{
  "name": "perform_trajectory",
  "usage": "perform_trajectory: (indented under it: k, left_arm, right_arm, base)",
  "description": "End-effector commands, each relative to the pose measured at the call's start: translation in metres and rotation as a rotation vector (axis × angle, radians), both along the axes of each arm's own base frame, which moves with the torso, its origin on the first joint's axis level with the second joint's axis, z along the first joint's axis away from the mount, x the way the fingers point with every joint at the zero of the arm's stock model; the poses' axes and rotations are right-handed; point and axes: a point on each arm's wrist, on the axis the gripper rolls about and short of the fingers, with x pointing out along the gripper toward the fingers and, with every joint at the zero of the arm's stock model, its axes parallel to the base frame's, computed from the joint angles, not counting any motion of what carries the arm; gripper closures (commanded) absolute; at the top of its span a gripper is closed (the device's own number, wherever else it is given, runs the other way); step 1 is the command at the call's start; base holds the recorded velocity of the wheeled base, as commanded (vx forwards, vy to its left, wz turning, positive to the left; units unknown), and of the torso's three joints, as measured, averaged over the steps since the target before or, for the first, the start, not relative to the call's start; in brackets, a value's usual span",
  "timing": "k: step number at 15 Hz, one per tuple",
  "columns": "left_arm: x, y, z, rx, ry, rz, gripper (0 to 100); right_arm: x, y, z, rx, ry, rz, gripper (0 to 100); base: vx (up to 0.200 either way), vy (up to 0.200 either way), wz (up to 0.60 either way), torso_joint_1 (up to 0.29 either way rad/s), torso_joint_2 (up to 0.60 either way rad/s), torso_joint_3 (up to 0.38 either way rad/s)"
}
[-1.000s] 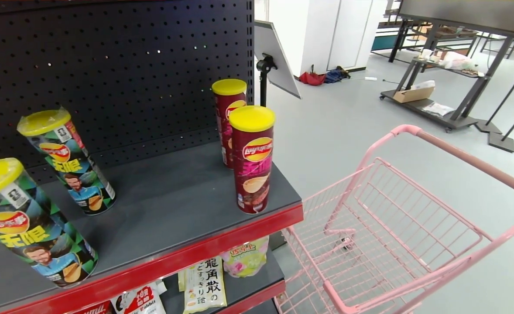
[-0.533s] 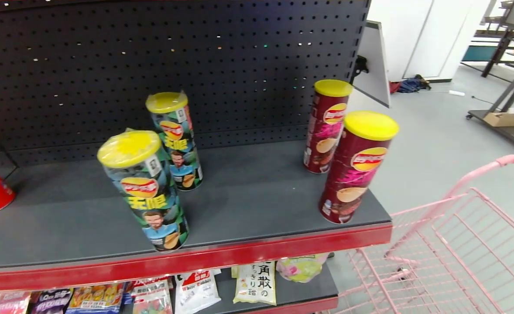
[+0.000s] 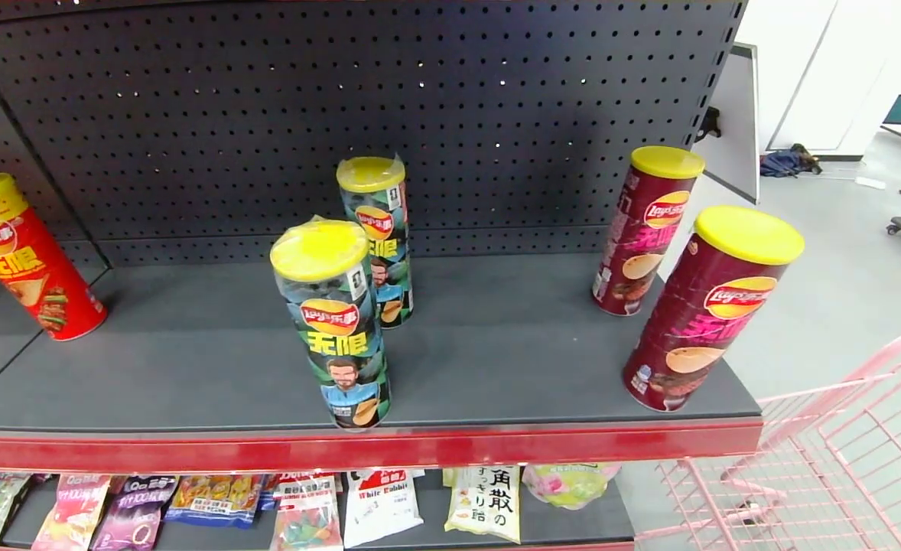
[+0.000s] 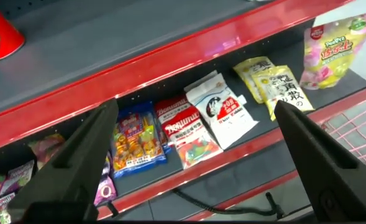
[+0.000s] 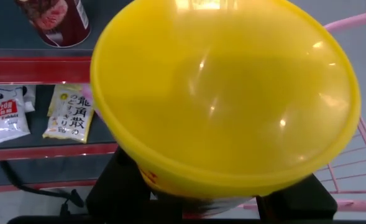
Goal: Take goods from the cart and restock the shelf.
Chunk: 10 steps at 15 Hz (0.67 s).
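My right gripper [image 5: 207, 208] is shut on a chip can with a yellow lid [image 5: 226, 87], held upright close in front of the shelf's red edge [image 5: 33, 70]. My left gripper [image 4: 196, 109] is open, its two dark fingers [image 4: 71, 168] spread wide with nothing between them, facing the lower shelf of snack bags [image 4: 195, 127]. On the grey upper shelf [image 3: 496, 360] stand two green cans [image 3: 333, 321], two maroon cans [image 3: 714, 306] and a red can [image 3: 18, 256]. The pink cart [image 3: 840, 459] is at the lower right.
A black pegboard [image 3: 343, 115] backs the shelf. Free room lies between the green cans and the maroon cans, and between the red can and the green ones. The front maroon can stands close to the shelf's right front corner. Snack bags [image 3: 378, 505] fill the lower shelf.
The head camera has swung left: the shelf now spans the view and the cart has slid to the right edge. The cans on the shelf have not moved.
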Motion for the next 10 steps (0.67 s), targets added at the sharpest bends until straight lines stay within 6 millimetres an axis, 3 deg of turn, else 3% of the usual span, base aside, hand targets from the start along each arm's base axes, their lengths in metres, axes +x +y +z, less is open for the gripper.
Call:
perform_trajectory:
  k: [1,4,7,10]
  left_arm:
    - [-0.0001,-0.0001,0.0003,0.000,-0.002,-0.005,0]
    - [-0.0001,-0.0001,0.0003,0.025,-0.009,-0.009,0]
    - [-0.0001,-0.0001,0.0003,0.023,-0.008,-0.009,0]
    - [-0.0001,-0.0001,0.0003,0.024,-0.009,-0.010,0]
  right_arm:
    - [-0.0063,-0.0005,-0.0019,0.003,-0.031,0.001,100]
    - [-0.0072,-0.0006,-0.0066,0.001,-0.028,0.000,100]
    - [-0.0086,-0.0007,-0.0089,-0.001,-0.029,-0.001,100]
    - [-0.0097,-0.0008,-0.0097,-0.001,-0.031,-0.001,100]
  base:
    - [0.000,0.000,0.00,0.000,0.00,0.000]
    - [0.000,0.000,0.00,0.000,0.00,0.000]
    - [-0.200,0.000,0.00,0.006,0.00,-0.002]
    - [0.000,0.000,0.00,0.000,0.00,0.000]
